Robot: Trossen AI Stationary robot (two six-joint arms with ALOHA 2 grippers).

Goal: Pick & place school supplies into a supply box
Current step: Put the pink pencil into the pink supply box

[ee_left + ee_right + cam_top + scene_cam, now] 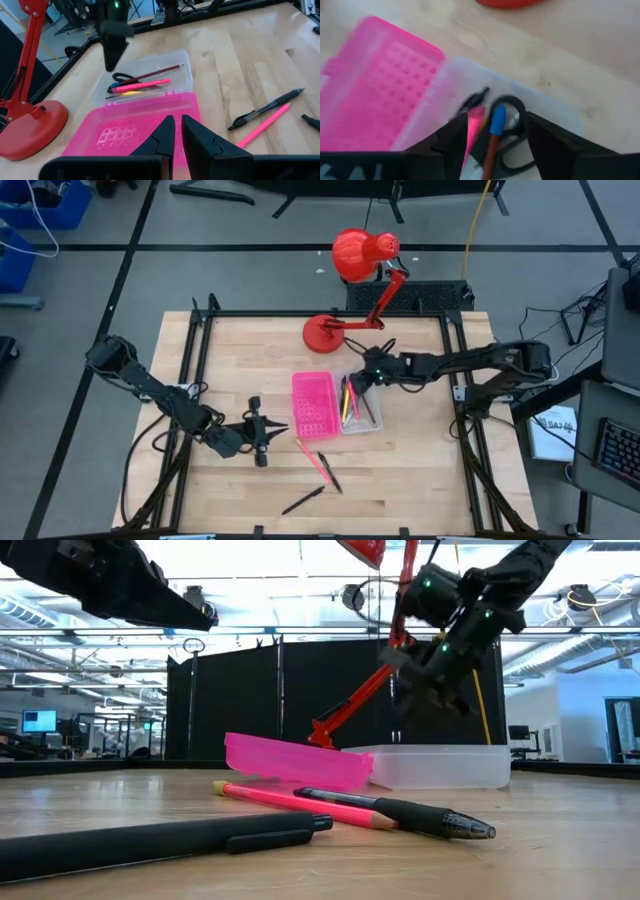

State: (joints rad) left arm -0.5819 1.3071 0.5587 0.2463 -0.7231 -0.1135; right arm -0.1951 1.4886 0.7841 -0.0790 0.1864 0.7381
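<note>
The supply box lies open mid-table: a clear tray (366, 420) joined to a hot-pink perforated half (312, 405). In the tray lie black-handled scissors (513, 107), a pink pen (141, 86), a blue-tipped reddish pencil (497, 119) and a yellow pencil (156, 73). A pink pencil (313, 461) and two black pens (330, 473) (303, 500) lie flat on the table, nearer than the box. My right gripper (496, 132) hangs open just above the tray, pointing down, its fingers on either side of the pens without touching. My left gripper (178, 125) is shut and empty, left of the pink half.
A red desk lamp stands with its base (325, 332) on the table just beyond the box, its arm and shade (362, 255) reaching past the far edge. Black frame rails (195, 350) run along the table's sides. Bare wood lies right of the tray.
</note>
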